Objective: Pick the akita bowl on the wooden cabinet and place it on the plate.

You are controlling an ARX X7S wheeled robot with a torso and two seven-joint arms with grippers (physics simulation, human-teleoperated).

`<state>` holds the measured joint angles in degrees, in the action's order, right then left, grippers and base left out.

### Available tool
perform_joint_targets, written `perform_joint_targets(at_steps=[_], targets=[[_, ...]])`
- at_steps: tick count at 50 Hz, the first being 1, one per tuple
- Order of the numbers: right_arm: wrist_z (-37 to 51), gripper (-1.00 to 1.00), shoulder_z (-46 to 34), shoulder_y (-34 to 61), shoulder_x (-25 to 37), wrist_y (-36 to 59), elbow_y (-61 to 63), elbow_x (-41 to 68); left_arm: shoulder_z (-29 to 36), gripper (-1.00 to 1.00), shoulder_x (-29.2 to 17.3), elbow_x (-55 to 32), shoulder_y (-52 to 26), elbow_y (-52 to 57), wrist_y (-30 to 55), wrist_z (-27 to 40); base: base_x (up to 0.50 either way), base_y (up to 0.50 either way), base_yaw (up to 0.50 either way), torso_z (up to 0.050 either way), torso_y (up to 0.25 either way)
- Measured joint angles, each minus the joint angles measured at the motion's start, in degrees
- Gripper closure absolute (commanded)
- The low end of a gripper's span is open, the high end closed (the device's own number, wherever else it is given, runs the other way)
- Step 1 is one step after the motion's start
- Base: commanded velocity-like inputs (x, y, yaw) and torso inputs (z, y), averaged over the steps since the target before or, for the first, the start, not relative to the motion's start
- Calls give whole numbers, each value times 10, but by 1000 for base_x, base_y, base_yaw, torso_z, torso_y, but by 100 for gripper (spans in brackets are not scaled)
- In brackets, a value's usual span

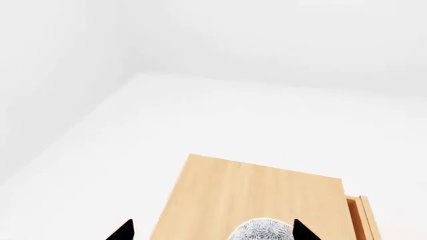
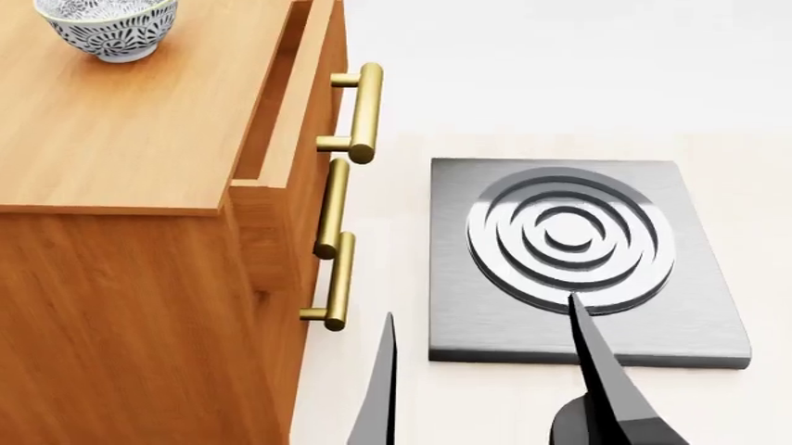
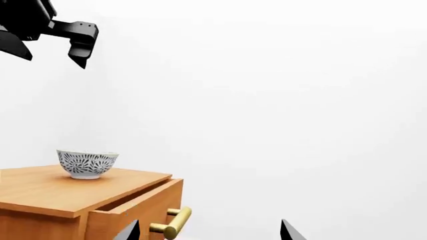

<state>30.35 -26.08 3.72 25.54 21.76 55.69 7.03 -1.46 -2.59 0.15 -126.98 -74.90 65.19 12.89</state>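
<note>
The akita bowl (image 2: 109, 26) sits upright on top of the wooden cabinet (image 2: 124, 139), at about 11 o'clock in the head view, near the far edge and untouched. Nothing is picked yet, so the whole task is left: grasp, lift, carry, set down. The plate is not visible in any view, so the drop spot is unknown from here.

The left gripper (image 3: 50, 37) hangs high in the air at about 10 o'clock in the right wrist view, well above the bowl and apart from it, its fingers spread and empty. In the left wrist view the bowl (image 1: 261, 229) shows between the two dark fingertips (image 1: 122, 231), with the cabinet top beneath it. The gap to it is hard to judge there, but contact looks unlikely.

The right gripper (image 2: 489, 385) sits low at 6 o'clock in the head view, spread wide and holding nothing, near the stove burner (image 2: 572, 232) on its grey slab.

The top drawer stands slightly pulled out, with brass handles (image 2: 362, 111) along the cabinet front.

No brand, label or readable writing anywhere. The bowl carries only a leaf-like pattern.
</note>
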Motion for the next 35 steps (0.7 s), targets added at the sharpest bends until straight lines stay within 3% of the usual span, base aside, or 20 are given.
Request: perform_joint_targets(at_steps=[14, 35], targets=[[3, -100, -3, 2, 2, 0, -2, 1, 2, -100, -1, -3, 11, -1, -3, 4, 0, 0, 0, 0, -250], [7, -100, -6, 4, 4, -3, -5, 3, 26, -100, 1, -2, 16, -1, 37, -29, 0, 0, 0, 0, 0]])
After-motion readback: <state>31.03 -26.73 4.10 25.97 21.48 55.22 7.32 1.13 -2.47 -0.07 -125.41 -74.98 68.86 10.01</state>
